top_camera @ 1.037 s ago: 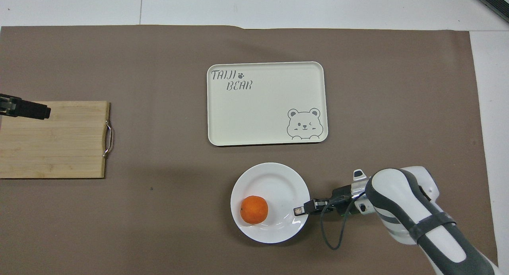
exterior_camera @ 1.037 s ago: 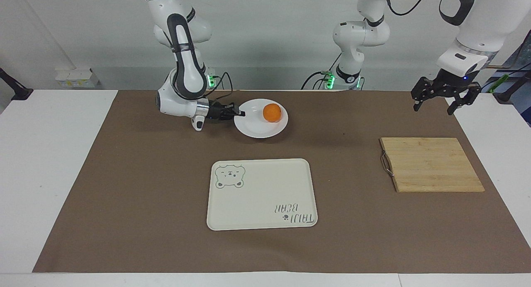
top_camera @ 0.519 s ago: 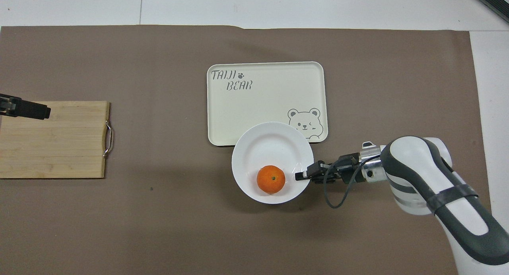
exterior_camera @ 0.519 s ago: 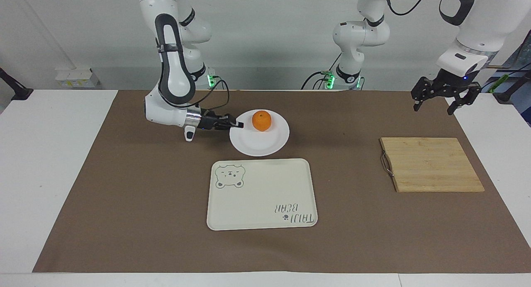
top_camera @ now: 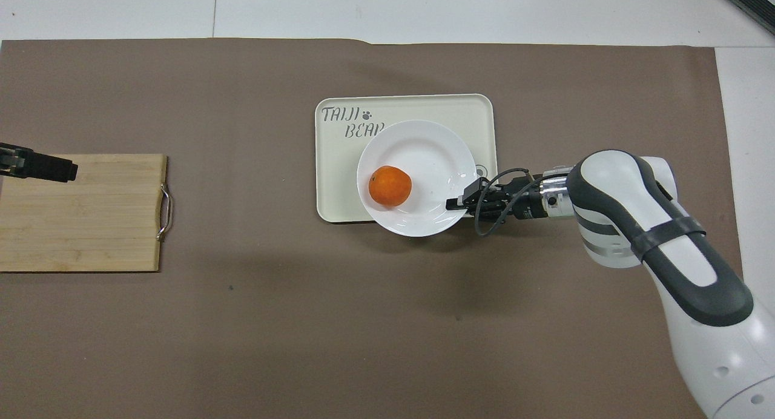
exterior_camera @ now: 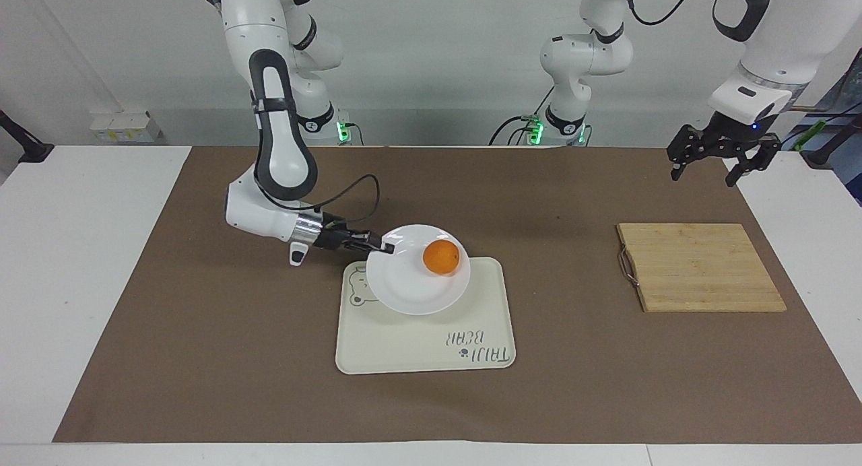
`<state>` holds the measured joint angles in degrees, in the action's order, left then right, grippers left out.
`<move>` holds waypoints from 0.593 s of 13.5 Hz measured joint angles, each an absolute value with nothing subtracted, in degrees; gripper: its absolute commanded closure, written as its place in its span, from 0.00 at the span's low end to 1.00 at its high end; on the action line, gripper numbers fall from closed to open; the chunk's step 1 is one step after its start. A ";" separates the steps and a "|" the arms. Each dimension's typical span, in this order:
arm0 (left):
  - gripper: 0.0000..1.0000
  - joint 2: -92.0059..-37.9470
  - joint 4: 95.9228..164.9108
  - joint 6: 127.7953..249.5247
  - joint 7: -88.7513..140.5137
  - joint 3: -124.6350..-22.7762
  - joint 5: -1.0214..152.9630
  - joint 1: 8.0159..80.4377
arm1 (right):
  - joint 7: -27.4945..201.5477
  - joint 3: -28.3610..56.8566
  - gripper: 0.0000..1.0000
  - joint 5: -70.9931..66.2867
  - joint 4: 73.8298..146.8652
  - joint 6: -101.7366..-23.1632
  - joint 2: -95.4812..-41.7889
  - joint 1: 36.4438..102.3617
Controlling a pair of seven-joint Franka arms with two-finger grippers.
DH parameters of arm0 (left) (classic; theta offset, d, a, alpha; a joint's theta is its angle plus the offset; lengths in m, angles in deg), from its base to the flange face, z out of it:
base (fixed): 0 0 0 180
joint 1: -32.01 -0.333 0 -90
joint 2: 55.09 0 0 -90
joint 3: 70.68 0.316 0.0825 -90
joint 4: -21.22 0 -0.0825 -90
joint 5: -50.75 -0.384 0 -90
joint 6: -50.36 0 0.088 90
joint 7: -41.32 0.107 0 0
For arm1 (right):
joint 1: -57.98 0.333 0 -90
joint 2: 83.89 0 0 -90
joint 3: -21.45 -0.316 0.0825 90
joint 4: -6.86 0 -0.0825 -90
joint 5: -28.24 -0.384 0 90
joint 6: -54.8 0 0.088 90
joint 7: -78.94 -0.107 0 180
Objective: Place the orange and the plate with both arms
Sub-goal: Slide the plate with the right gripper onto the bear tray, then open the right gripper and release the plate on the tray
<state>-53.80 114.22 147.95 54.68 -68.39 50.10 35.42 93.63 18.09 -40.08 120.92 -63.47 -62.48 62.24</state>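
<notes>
One round glossy white plate (exterior_camera: 411, 284) with a raised rim. One small round bright-orange fruit, the orange (exterior_camera: 441, 258). One rectangular cream tray (exterior_camera: 431, 338) printed with a single bear drawing and one two-word lettering mark. One rectangular bamboo cutting board (exterior_camera: 700, 267) fitted with one metal handle. One brown paper mat (exterior_camera: 202, 358) spread over the white table. Two white jointed robot arms, each ending in one black two-finger gripper: left gripper (exterior_camera: 705, 170), right gripper (exterior_camera: 385, 248).

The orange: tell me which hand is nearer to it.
Right. The right hand is shut on the rim of the plate that carries the orange. The left hand waits in the air at the left arm's end, by the cutting board.
</notes>
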 measured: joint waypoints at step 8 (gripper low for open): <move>0.00 -53.80 114.22 147.95 54.68 -68.82 50.11 35.46 | 93.27 18.08 0.00 -43.53 113.40 -67.99 -53.00 64.12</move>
<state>-53.80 114.22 147.95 54.68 -68.82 50.11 35.46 93.27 18.08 -43.53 113.40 -67.99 -53.00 64.12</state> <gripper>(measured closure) 0.000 0.841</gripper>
